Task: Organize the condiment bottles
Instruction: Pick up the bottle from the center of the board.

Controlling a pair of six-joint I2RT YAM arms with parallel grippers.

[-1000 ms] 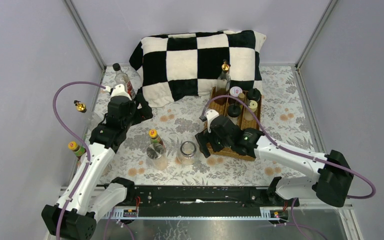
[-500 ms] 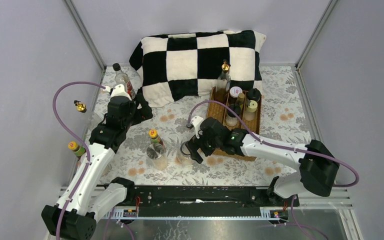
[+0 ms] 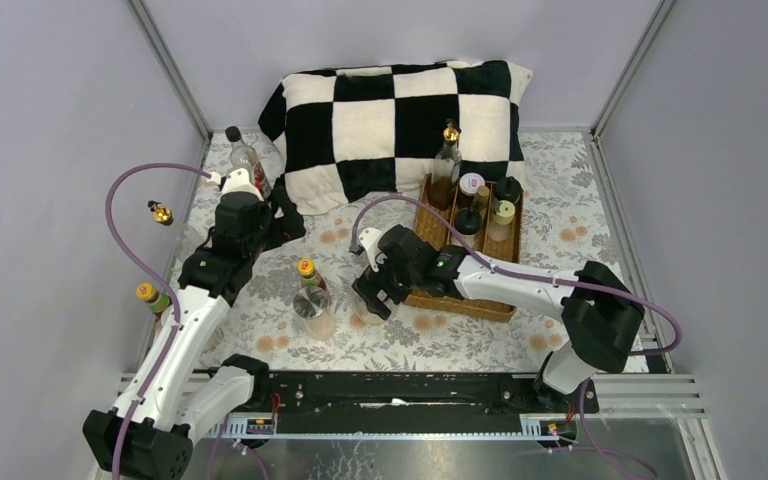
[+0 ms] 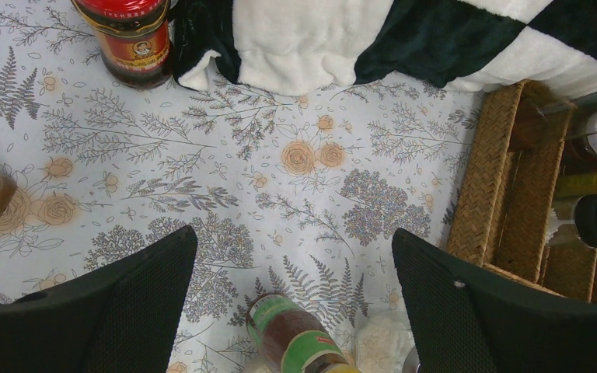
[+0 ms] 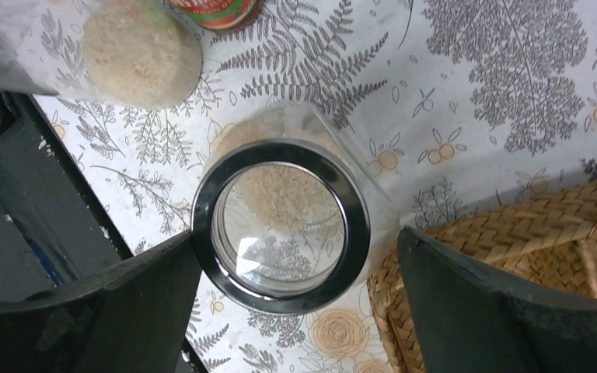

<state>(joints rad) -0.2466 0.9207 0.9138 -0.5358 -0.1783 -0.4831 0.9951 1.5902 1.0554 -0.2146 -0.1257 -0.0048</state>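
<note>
Two lilac-grey walls (image 3: 50, 90) flank the cell, with a metal post (image 3: 172, 72) at each back corner. Table covered by a white cloth (image 3: 580, 200) printed with grey ferns and orange roses. One black-and-white chequered pillow (image 3: 400, 100) lies along the back; one black rail (image 3: 390, 385) runs along the near edge. One brown wicker tray (image 4: 486, 186), compartmented, sits right of centre, in front of the pillow. Condiment bottles in the top view: six stand outside the tray. These are a black-capped clear bottle (image 3: 243, 155) back left, a small gold-topped bottle (image 3: 160, 212) at the left edge, a left yellow-capped bottle (image 3: 150, 296) nearer, a centre yellow-capped bottle (image 3: 307, 272), and two short clear jars side by side, the first jar (image 3: 316, 315) just in front of the centre bottle and the second jar (image 5: 280, 225) to its right. In the tray at least five: a tall gold-topped bottle (image 3: 448, 155), a white-lidded jar (image 3: 471, 183), two black caps and one cream cap; exact count not resolvable. The left wrist view adds a red-lidded jar (image 4: 132, 35) by the pillow corner. Left gripper (image 4: 293, 237): fingers wide apart, nothing between them, above bare cloth. Right gripper (image 5: 295, 237): fingers spread, straddling the second jar from above, just beside the tray's near left corner; contact with the glass cannot be determined.
</note>
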